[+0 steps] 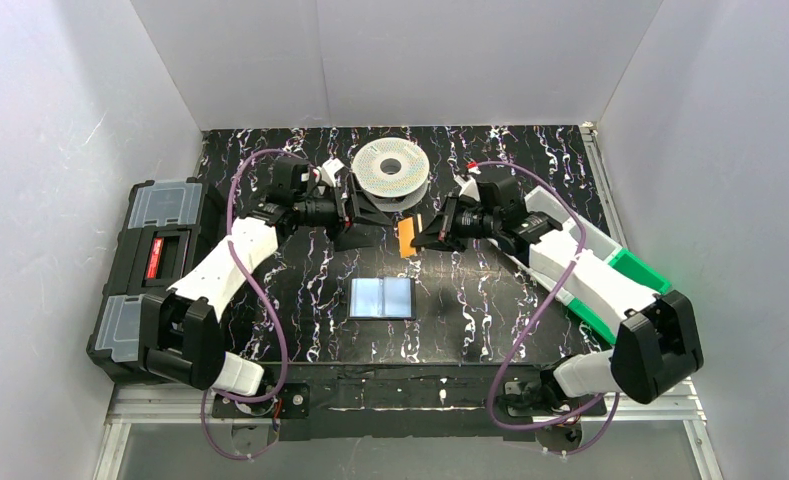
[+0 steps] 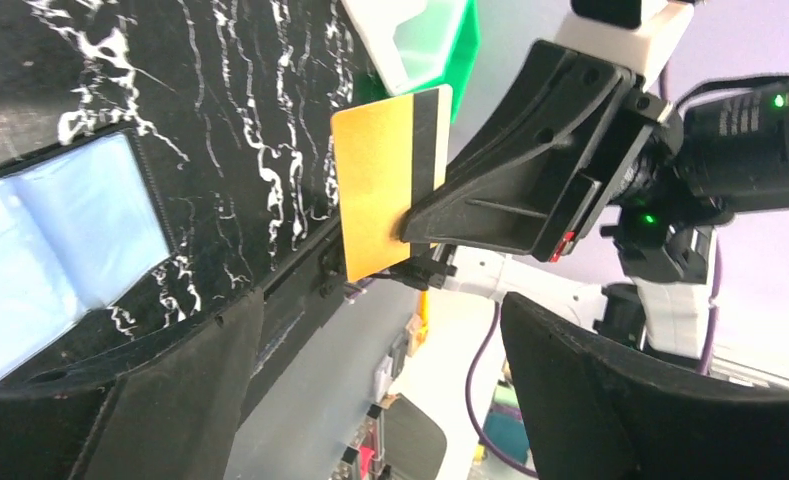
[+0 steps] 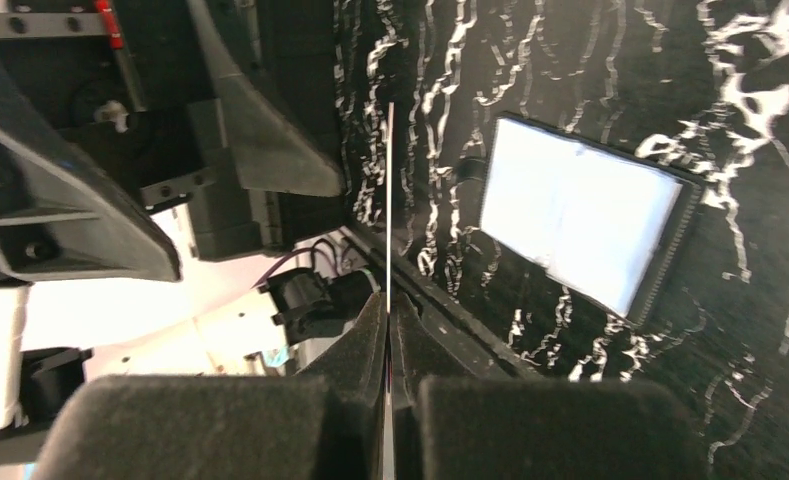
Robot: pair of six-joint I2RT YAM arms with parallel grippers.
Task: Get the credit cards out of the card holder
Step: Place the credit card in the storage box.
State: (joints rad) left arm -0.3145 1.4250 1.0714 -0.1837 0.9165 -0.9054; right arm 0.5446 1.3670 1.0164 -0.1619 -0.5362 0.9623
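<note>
The card holder (image 1: 382, 298) lies open and flat on the black marbled table, its bluish-grey inside up; it also shows in the left wrist view (image 2: 50, 260) and the right wrist view (image 3: 580, 220). An orange-tan credit card (image 1: 406, 238) with a dark stripe hangs in the air above and behind the card holder. My right gripper (image 1: 417, 237) is shut on the card's edge (image 2: 375, 190); edge-on it is a thin line (image 3: 389, 200) between the pads. My left gripper (image 1: 368, 222) stands open just left of the card, its fingers (image 2: 170, 400) spread wide and holding nothing.
A white filament spool (image 1: 391, 170) sits at the back middle of the table. A big black toolbox (image 1: 155, 260) stands along the left edge. A green and white bin (image 1: 630, 270) lies on the right, under the right arm. White walls close in three sides.
</note>
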